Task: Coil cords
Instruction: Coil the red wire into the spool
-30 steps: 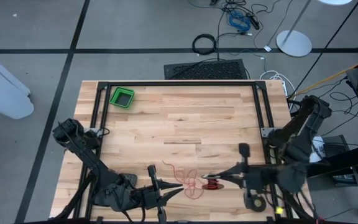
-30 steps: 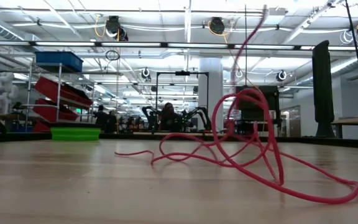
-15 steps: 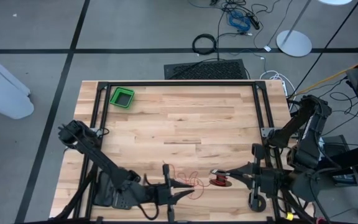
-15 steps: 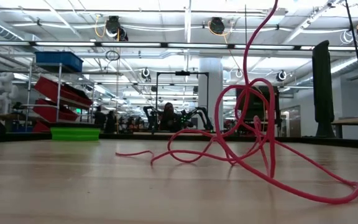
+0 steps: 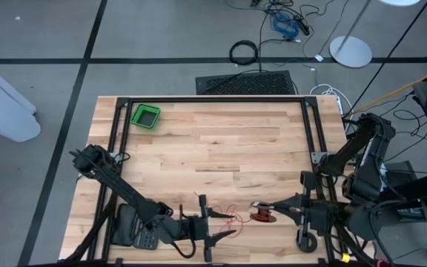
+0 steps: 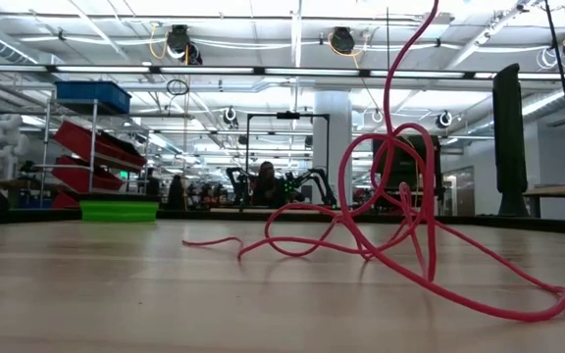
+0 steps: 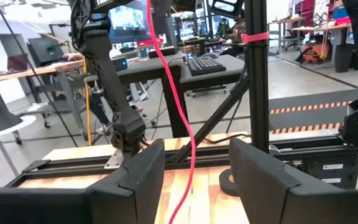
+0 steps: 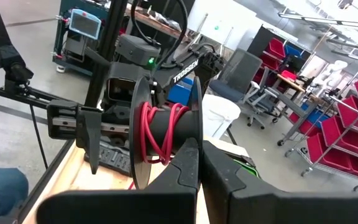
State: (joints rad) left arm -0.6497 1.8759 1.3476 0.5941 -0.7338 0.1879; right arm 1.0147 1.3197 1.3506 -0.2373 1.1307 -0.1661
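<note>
A thin, flexible red cord [image 5: 230, 219] was seen lying in loose tangled loops on the pale wooden tabletop [image 5: 213, 141], toward six o'clock in the overhead view; part of it was already wound around a small black plastic spool [image 5: 259, 216] with round flanges, just at three o'clock of the loose loops. In the low view the red cord [image 6: 400, 221] rose in springy arches from the wood, one strand climbing out of the top of the picture; it was judged light, limp yet slightly springy, apt to kink and snag on itself, and smooth enough to slip through a loose pinch.

The left hand [image 5: 219, 226] was found at nine o'clock of the loops, its two dark fingers spread apart; in its wrist view the red strand [image 7: 176, 93] ran between the parted fingers [image 7: 143, 171] without being pinched. The right hand [image 5: 276, 211] was pressed together at three o'clock of the spool; in its wrist view the spool [image 8: 163, 134] with red turns stood directly past the fingertips, apparently held by its flange, though the exact contact could not be told.

It was judged that the free strand should be taken near the spool, a short stretch at a time, under light tension; a pull on the far loops would likely tighten the tangle. A small green plastic bin [image 5: 146, 116] stood well apart at eleven o'clock.
</note>
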